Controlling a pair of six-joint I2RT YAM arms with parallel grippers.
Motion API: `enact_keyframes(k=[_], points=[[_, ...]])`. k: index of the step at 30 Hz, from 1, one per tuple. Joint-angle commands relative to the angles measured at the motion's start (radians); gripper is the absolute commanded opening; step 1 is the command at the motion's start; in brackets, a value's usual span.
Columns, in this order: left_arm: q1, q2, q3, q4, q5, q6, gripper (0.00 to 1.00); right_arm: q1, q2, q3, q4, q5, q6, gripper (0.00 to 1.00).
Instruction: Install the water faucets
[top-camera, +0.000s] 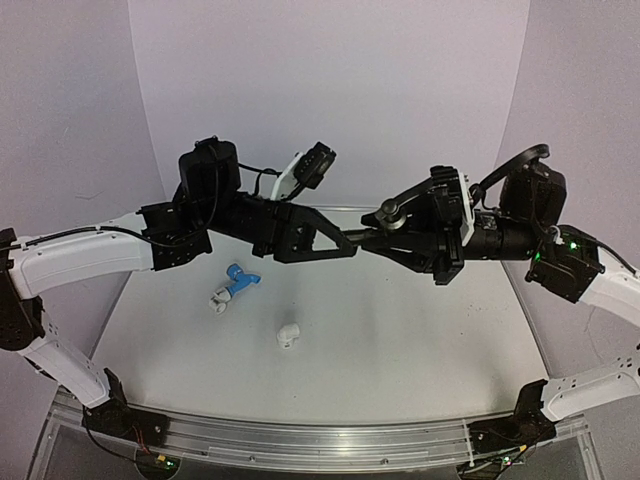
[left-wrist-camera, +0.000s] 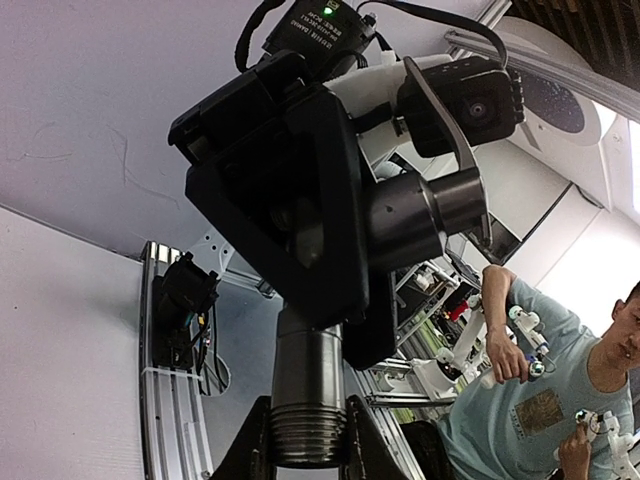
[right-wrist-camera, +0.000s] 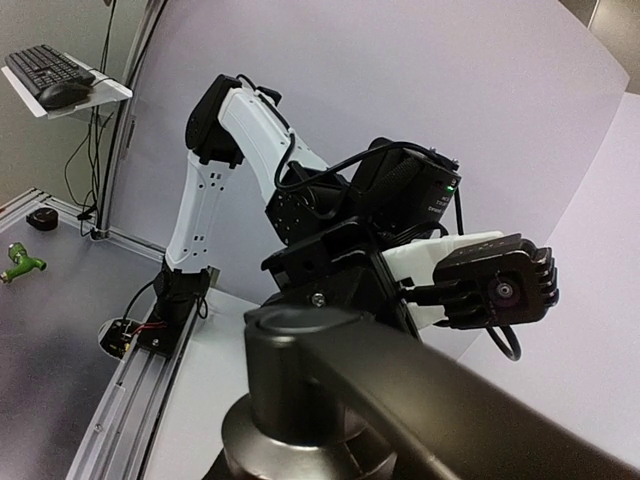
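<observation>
Dark satin metal faucet (left-wrist-camera: 308, 385), threaded end; smooth blue plastic faucet (top-camera: 241, 279)

A white fitting (top-camera: 288, 335) lies on the table (top-camera: 420, 350), below the left claw (top-camera: 352, 243) and nearer the front edge. Right of this claw, far behind, sits a man (left-wrist-camera: 540, 410). A keyboard (right-wrist-camera: 50, 68) stands far away.

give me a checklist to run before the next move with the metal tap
1. left claw shut on the metal tap at its threaded end: ok
2. right claw shut on the tap's body: ok
3. tap held up off the table: ok
4. white fitting on the thread: not ok, thread bare, fitting lies on the table
5. blue tap out of the arms' way: ok
6. thread undamaged: cannot tell
</observation>
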Motion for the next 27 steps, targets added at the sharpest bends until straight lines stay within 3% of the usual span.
enact_keyframes(k=[1, 3, 5, 14, 24, 27], points=[[-0.003, -0.045, -0.004, 0.023, 0.007, -0.012, 0.00, 0.006, -0.046, 0.009, 0.030, 0.065, -0.031, 0.26], [-0.003, -0.054, -0.004, -0.012, 0.000, -0.006, 0.00, 0.006, -0.056, 0.013, -0.002, 0.098, -0.054, 0.42], [-0.002, -0.060, -0.001, -0.043, -0.009, 0.001, 0.00, 0.007, -0.064, 0.024, -0.061, 0.134, -0.077, 0.49], [0.001, -0.051, 0.021, -0.086, -0.007, 0.001, 0.00, 0.006, -0.070, 0.066, -0.263, 0.180, -0.180, 0.54], [0.003, -0.032, 0.054, -0.132, -0.020, -0.008, 0.00, 0.007, -0.023, 0.115, -0.335, 0.187, -0.237, 0.36], [0.004, -0.031, 0.056, -0.139, -0.031, -0.006, 0.00, 0.006, -0.018, 0.123, -0.334, 0.169, -0.237, 0.26]])
